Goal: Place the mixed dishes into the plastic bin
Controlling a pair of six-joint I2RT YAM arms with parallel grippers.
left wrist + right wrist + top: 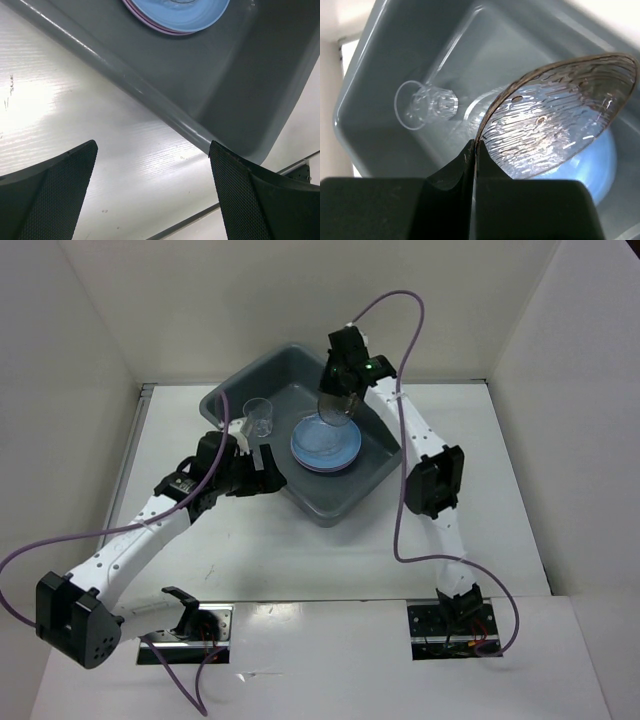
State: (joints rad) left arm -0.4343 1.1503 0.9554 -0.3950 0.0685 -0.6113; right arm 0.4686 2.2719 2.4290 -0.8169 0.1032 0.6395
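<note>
The dark grey plastic bin (345, 498) sits at the middle back of the table. Inside it a blue plate (326, 445) lies on a lavender plate whose edge shows (150, 25), and a small clear cup (259, 417) stands near the bin's left wall. My right gripper (336, 405) hangs over the bin, shut on the rim of a clear textured dish (560, 115), which is tilted above the blue plate (602, 160). The cup (427, 102) stands left of the dish. My left gripper (152, 147) is open and holds nothing, high over the table just outside the bin's front-left rim (150, 95).
White walls close in the table on the left, back and right. The right arm's elbow (432, 480) stands just right of the bin. Purple cables loop over both arms. A dark seam (200, 215) crosses the table near the left gripper.
</note>
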